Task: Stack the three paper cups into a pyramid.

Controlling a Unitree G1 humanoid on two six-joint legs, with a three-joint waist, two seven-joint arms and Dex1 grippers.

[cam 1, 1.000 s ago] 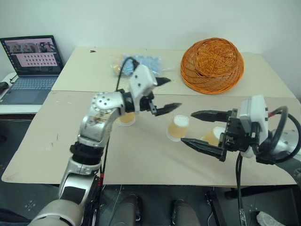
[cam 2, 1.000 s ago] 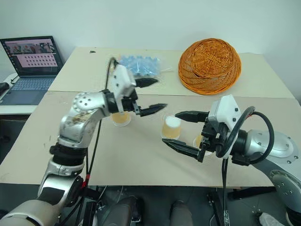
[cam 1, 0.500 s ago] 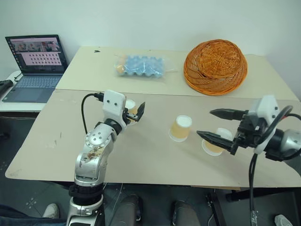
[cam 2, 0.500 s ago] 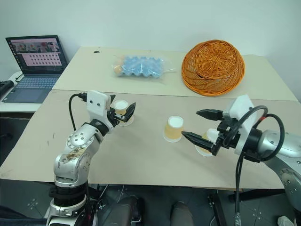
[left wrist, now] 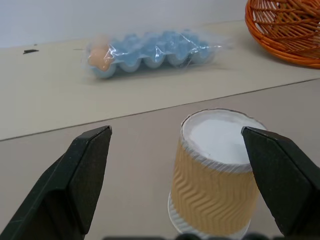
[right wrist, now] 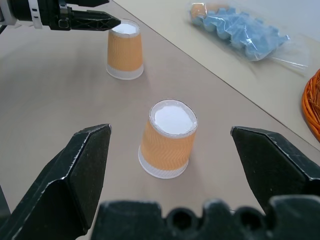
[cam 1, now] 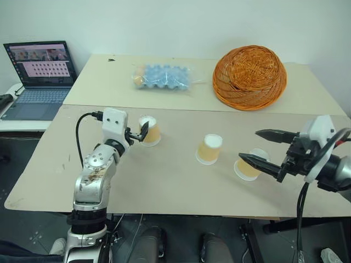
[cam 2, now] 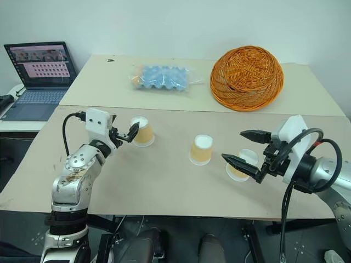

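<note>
Approach step: my left gripper (cam 1: 143, 131) is wide open, leftmost cup (left wrist: 214, 172) just ahead of its fingers, untouched. Right gripper (cam 1: 262, 147) wide, empty. Next: close left.

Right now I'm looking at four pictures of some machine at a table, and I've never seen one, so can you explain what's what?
It is a humanoid robot with two arms, each ending in a two-fingered black gripper. Two pictures come from cameras on its head, looking down over a tan table. The other two come from cameras on its wrists, looking out between the fingers.

On the table stand three small paper cups, all upside down: the left cup, the middle cup and the right cup. Further back lie a wrapped blue egg carton and a wicker basket. A laptop sits to the side.

The left gripper is open at the left cup, and the right gripper is open near the right cup. Neither holds anything; no stacking is done.
</note>
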